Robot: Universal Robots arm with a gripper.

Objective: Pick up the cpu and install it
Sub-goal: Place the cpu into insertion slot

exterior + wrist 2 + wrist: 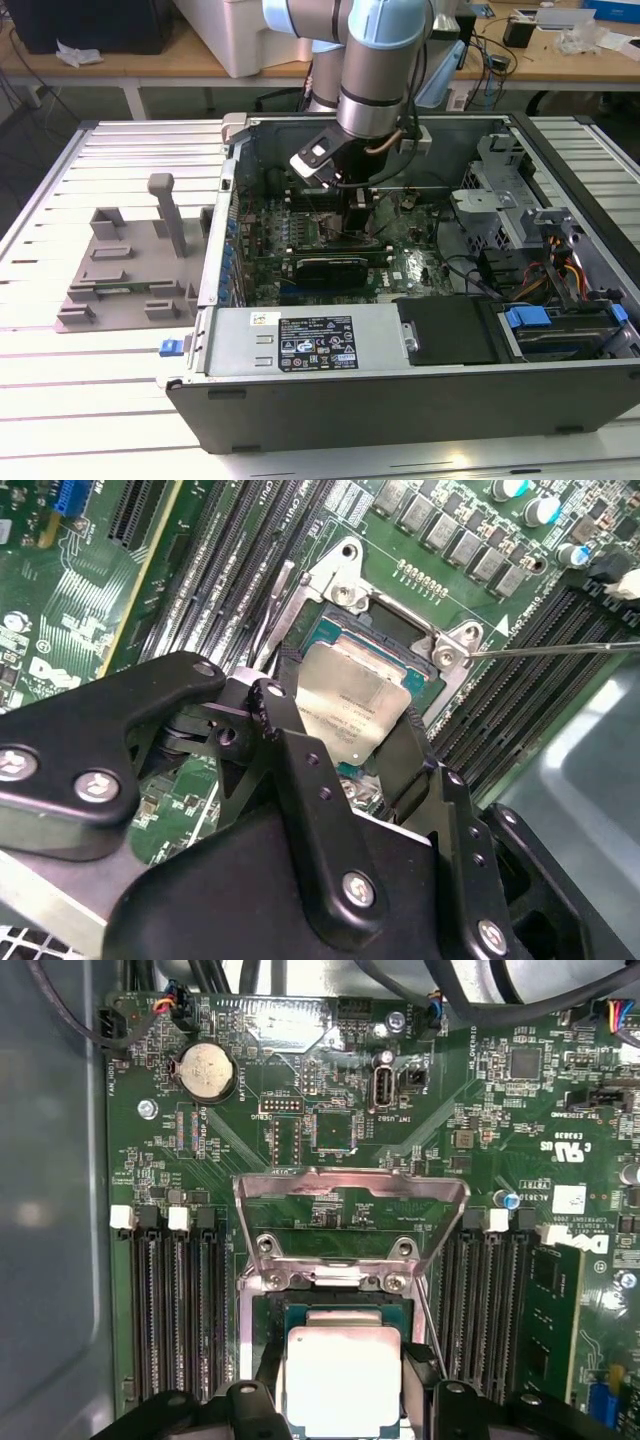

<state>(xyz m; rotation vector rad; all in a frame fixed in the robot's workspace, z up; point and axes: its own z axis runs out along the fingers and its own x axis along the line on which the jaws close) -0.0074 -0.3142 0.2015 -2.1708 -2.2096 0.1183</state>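
Gripper (345, 732) inside the open computer case (420, 400), over the green motherboard (300, 1080). The jaws are clamped on two opposite edges of the cpu (352, 695). In both wrist views the chip lies level over the socket (345, 1302), whose metal load plate (350, 1195) stands swung open. The cpu is judged light, thin and rigid, and its smooth metal lid offers little friction. Its contact face and the socket's pins are judged easily bent or scratched, so the hold belongs on the side edges, never the underside. Hidden are the chip's underside and the pins below it, so it cannot be told whether the cpu is seated or hangs just above. In the first wrist view the bottom of the picture cuts off the chip's near edge. The thin lever (560, 648) runs out of frame. The grey tray (130, 270) stands on the counter (100, 390), well apart from the cpu.
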